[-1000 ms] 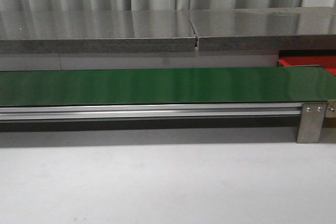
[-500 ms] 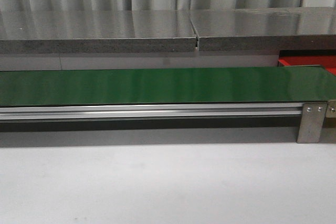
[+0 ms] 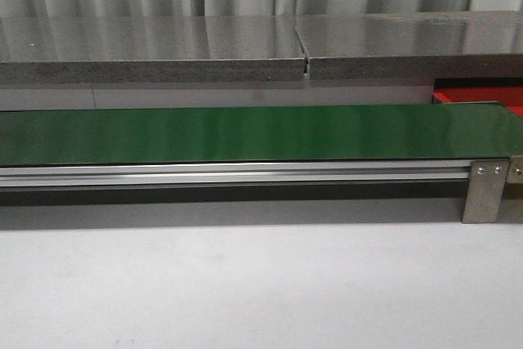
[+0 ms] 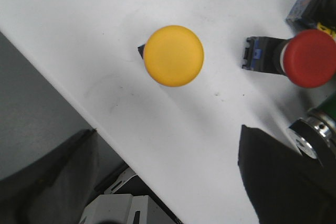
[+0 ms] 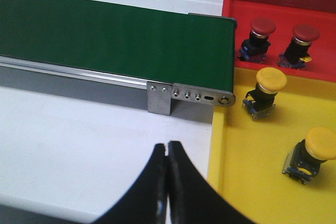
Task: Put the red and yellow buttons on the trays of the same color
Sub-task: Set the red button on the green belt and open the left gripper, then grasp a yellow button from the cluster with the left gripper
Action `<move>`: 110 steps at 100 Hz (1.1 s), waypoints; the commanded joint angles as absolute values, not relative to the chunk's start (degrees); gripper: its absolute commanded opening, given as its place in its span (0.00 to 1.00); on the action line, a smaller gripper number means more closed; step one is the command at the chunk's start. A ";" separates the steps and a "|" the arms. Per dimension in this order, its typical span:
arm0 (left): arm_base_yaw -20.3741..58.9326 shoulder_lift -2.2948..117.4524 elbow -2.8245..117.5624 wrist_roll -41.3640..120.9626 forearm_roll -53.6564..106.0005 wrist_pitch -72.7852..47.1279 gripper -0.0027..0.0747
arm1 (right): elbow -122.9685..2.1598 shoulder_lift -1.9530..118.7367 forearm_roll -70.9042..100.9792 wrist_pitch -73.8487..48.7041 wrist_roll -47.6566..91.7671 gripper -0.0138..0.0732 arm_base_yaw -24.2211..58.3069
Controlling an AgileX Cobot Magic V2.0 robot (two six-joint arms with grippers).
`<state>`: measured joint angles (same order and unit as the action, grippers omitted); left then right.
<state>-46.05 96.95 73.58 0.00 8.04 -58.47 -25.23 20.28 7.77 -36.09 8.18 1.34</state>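
1. Green conveyor belt is the biggest thing around, running well ahead of the right gripper and ending right against the two trays, presumably so buttons ride off it toward them.
2. Next down, the yellow tray sits just beside the right fingertips, with the red tray beyond it, touching it edge to edge. Sorting looks partly done: two red buttons stand in the red tray and two yellow ones in the yellow tray, caps up.
3. Right gripper hangs over bare white table, its black jaws pressed together with nothing between them, so it looks parked rather than working.
4. Left gripper: only a dark finger shows at the edge of its wrist view, but the jaws stand open. Nothing appears gripped.
5. Unsorted stuff sits ahead of that finger on the white surface: a yellow button upright, cap facing the camera, and a red button standing upright just beyond the finger. The yellow one looks like the easier top-down grab.
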 commanded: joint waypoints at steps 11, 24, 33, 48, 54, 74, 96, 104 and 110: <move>-46.38 99.29 74.80 -0.82 8.96 -55.62 0.74 | -26.66 20.66 7.54 -32.28 8.57 0.08 1.48; -46.38 101.96 74.92 -0.82 8.96 -53.02 0.74 | -26.66 20.66 7.54 -32.28 8.57 0.08 1.48; -46.38 103.25 74.92 -0.82 9.07 -49.94 0.74 | -26.66 20.66 7.54 -32.28 8.57 0.08 1.48; -46.38 104.77 74.92 -0.82 9.16 -46.24 0.74 | -26.66 20.66 7.54 -32.28 8.57 0.08 1.48; -46.38 105.00 74.92 -0.82 9.31 -45.54 0.74 | -26.66 20.66 7.54 -32.28 8.57 0.08 1.48; -46.38 105.23 74.92 -0.82 9.31 -44.78 0.70 | -26.66 20.66 7.54 -32.28 8.57 0.08 1.48; -46.38 105.23 74.92 -0.71 9.57 -44.89 0.36 | -26.66 20.66 7.54 -32.28 8.57 0.08 1.48; -46.38 105.23 74.92 -0.58 9.57 -44.89 0.29 | -26.66 20.66 7.54 -32.28 8.57 0.08 1.48; -46.38 105.10 74.92 0.00 9.57 -44.89 0.26 | -26.66 20.66 7.54 -32.28 8.57 0.08 1.48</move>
